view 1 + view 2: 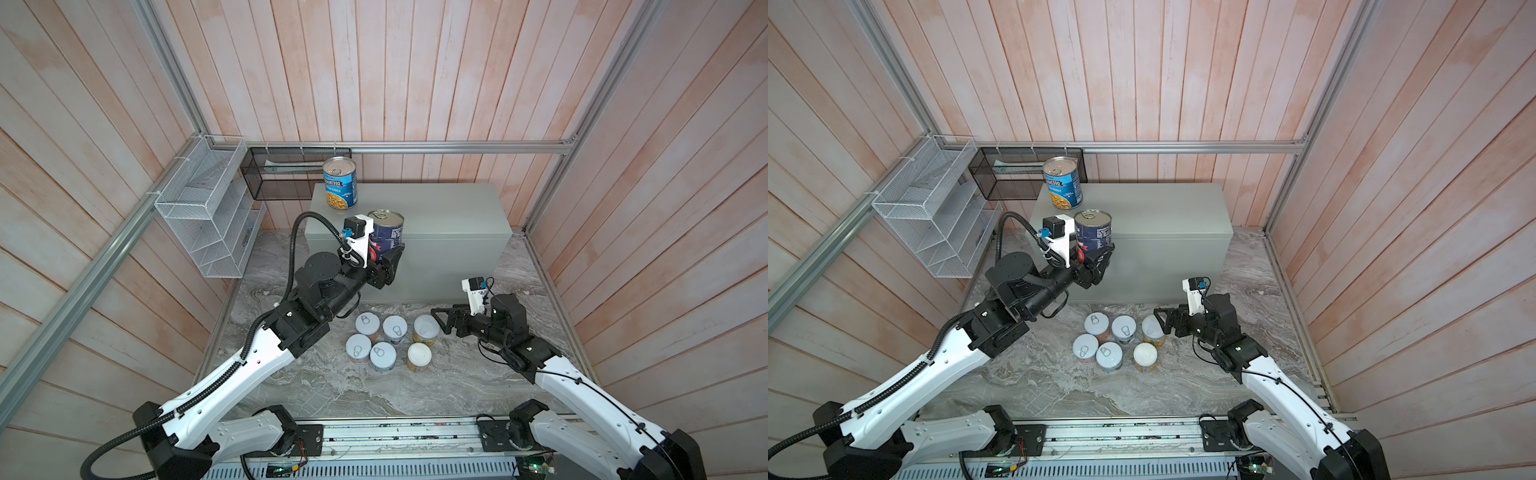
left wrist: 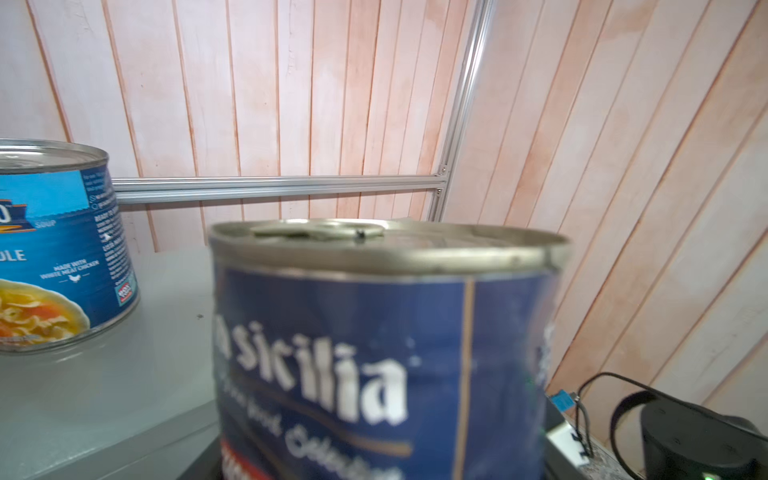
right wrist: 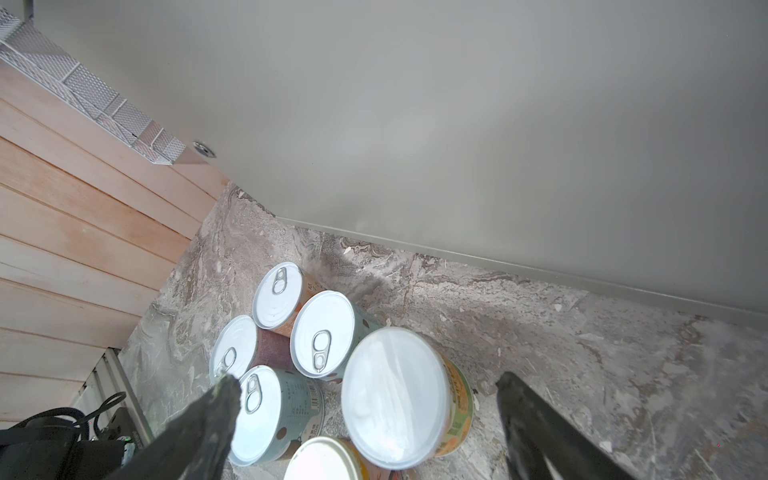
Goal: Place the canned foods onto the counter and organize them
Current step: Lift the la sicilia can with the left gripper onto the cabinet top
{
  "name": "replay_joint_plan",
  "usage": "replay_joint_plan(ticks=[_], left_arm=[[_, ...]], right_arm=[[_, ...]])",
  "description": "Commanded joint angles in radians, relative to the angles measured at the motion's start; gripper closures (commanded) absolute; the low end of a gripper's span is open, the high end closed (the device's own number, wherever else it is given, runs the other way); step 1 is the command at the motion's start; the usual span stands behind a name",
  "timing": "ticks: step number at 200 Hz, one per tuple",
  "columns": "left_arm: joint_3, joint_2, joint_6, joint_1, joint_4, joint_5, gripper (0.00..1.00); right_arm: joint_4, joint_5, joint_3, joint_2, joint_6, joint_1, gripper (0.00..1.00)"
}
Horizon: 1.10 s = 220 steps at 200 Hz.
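Left gripper clamped around the lower wall of the navy can, which I hold upright at the front left edge of the grey box. I cannot tell whether its base touches the top. The light blue can already stands at the box's back left corner, just behind the navy one.

My right gripper hangs wide open and empty low over the marble table, its jaws above and beside a white-lidded can. That can, a second white-lidded can and four short pull-tab cans sit on the marble in a tight cluster, well below the box top.

I judge these tins rigid and fairly heavy if full, with smooth labels that could slip. The sound hold is across the round side wall, mid-height, never by the lid or pull tab. With neighbours nearly touching, the outermost can looks easiest to take first.
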Motion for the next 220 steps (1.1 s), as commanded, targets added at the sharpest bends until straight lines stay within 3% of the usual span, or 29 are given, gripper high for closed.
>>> replay_joint_plan(ticks=[1,87,220], left_arm=[[0.086,0.019,0.067,0.038,0.144,0.012,0.51],[0.234,0.094,0.098,0.204,0.145,0.005,0.51],[0.137,0.122,0.102,0.343,0.191,-0.002,0.51]], right_arm=[[0.033,-0.023,-0.022,-0.02,0.006,-0.004,0.05],[0.043,-0.017,-0.038,-0.022,-0.004,-0.004,0.04],[0.062,-0.015,-0.032,0.02,-0.004,-0.004,0.05]])
